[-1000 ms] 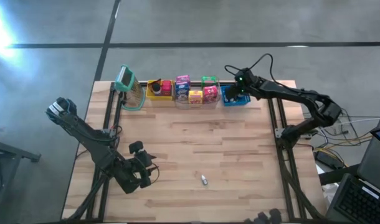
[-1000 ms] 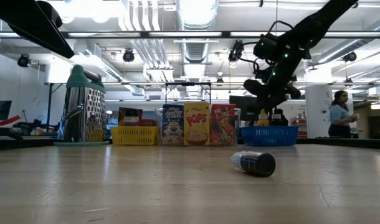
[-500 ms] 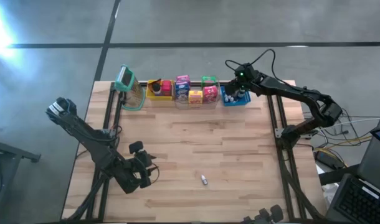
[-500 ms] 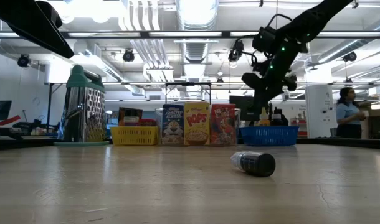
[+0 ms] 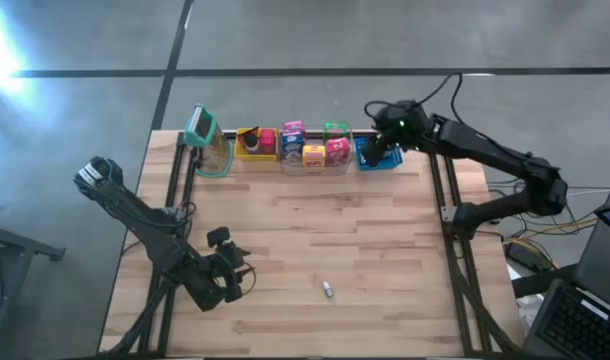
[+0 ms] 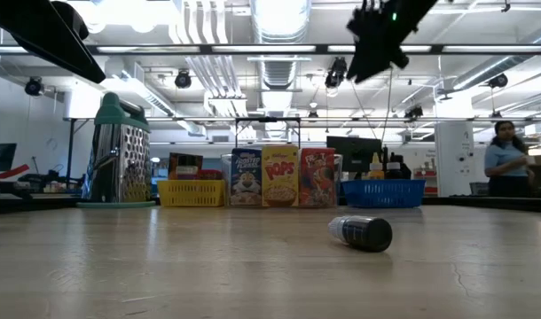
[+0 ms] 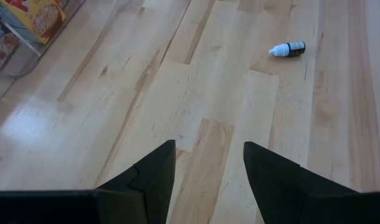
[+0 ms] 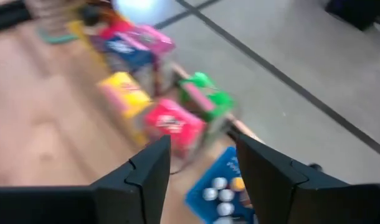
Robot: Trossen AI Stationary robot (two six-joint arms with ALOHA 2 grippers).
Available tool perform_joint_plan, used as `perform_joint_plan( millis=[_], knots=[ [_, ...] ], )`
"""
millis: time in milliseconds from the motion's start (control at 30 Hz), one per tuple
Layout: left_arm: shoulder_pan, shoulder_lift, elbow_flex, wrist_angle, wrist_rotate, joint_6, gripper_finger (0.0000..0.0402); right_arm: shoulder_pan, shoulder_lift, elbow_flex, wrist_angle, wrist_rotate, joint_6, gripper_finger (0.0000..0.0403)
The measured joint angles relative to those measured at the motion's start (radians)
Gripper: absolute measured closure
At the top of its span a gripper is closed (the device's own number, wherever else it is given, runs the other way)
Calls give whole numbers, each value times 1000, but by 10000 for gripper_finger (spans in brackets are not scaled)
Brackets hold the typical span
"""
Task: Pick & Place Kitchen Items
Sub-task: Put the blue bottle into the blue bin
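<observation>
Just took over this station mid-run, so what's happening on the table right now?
The right gripper is raised above the blue bin at the table's far edge, its jaws open and empty; small bottles lie in that bin. The left gripper waits raised near the front left, jaws open, holding nothing. One small dark bottle with a white cap lies on its side on the wooden table, not yet picked up.

Black jointed arms (image 5: 485, 155); trailing cables.

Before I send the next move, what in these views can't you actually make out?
- Blue bin contents: high view, the right end effector covers them; right wrist view blurred.
- Small bottle label: too small everywhere.
- Yellow bin contents: low view, its wall hides them.
</observation>
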Motion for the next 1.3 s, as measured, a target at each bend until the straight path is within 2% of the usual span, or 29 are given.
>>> perform_joint_plan(
  millis=[167,367,667,767,867,1000,1133,1300],
  knots=[
    [1,0,0,0,-1,0,206,182,-33,66,-110,35,65,251],
    [1,0,0,0,-4,0,206,443,-30,94,-164,66,236,285],
    [0,0,0,0,-3,0,206,854,32,40,-211,146,642,311],
    [0,0,0,0,-3,2,206,997,68,-2,-198,230,808,315],
    [-1,0,0,0,-36,122,206,1120,136,-45,-132,324,940,316],
    [-1,0,0,0,-57,264,206,1229,271,-68,28,444,1015,309],
    [0,0,0,0,-57,285,206,1276,443,-39,152,547,1064,307],
    [0,0,0,0,-58,285,206,1294,658,81,155,581,1177,313]
  ],
)
